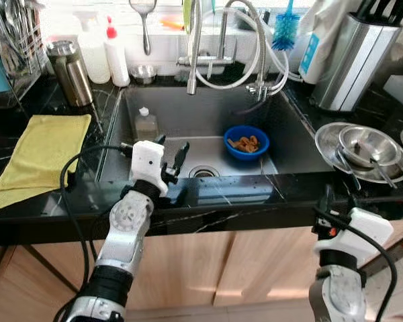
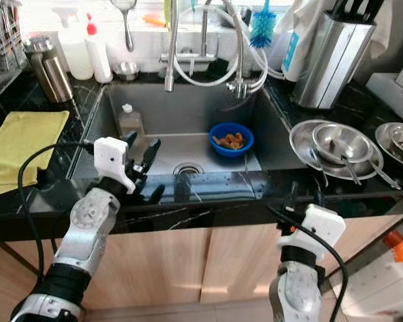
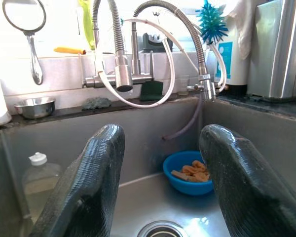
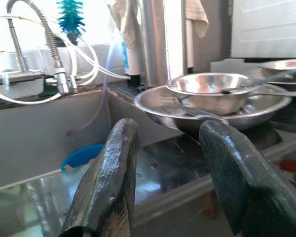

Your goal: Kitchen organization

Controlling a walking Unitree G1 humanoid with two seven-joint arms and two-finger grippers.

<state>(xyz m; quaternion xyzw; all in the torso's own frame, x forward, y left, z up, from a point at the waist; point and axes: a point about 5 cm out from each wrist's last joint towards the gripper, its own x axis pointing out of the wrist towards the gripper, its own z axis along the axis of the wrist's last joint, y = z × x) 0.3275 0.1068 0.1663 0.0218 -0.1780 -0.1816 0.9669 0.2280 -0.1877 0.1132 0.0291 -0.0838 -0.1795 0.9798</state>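
Currently, progress: nothing gripped; organizing looks barely begun.
Left tool [image 1: 172,155]: released, at sink's near rim.
Right tool [image 4: 170,173]: released, just above surface edge.
Blue bowl [image 1: 246,142]: in sink [image 1: 295,144], holding scraps.
Steel bowls [image 1: 363,149]: stacked on right surface.

Lighting: bright daylight from behind the faucet [image 1: 196,47], background overexposed.
Glare on black surface [image 1: 242,194]; wrist-view fingers [image 3: 84,192] softly blurred.

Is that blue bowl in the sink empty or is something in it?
Not empty. The blue bowl stands upright on the sink floor and holds some orange-brown food scraps.
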